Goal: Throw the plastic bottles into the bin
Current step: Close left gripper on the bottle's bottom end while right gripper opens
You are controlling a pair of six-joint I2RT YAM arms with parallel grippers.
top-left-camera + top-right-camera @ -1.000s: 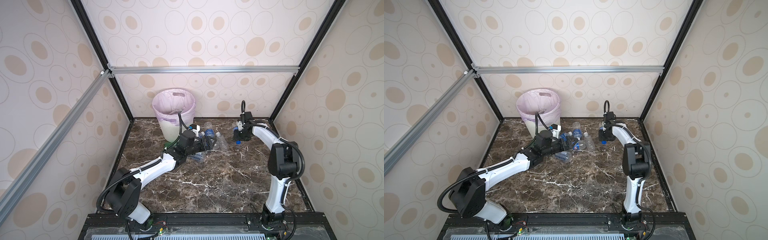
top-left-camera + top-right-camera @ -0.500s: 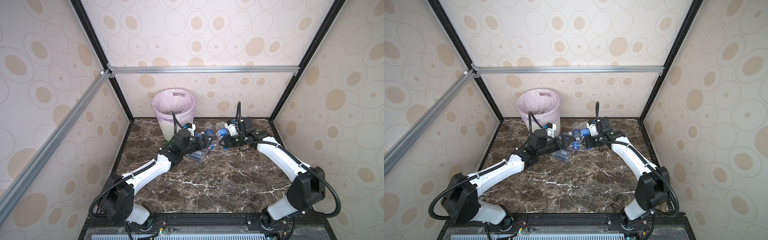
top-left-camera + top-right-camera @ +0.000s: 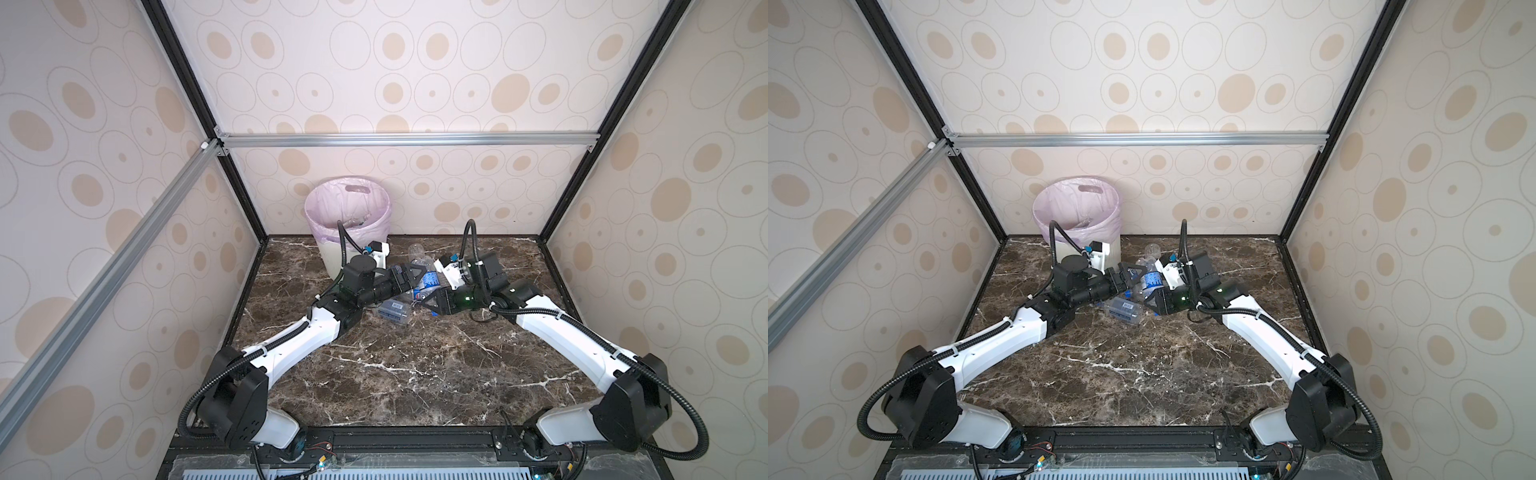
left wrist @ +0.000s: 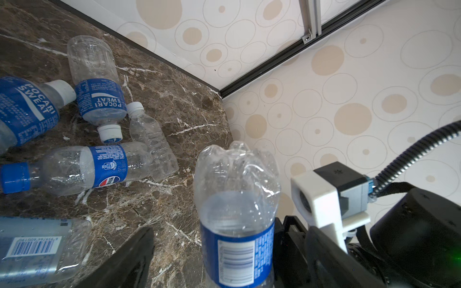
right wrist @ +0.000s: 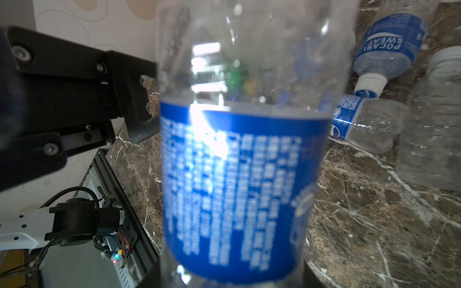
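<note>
Two blue labels read POCARI SWEAT: on a white-capped bottle [image 4: 101,99] and the neighbouring bottle [image 4: 25,109].

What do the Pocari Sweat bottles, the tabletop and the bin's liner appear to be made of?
The Pocari Sweat bottles look like thin clear glossy plastic: see-through, with bright highlights. The tabletop looks like polished brown marble or a marble-look laminate, white-veined; I cannot tell which. The bin's liner looks like thin pale pink plastic film, wrinkled.
</note>
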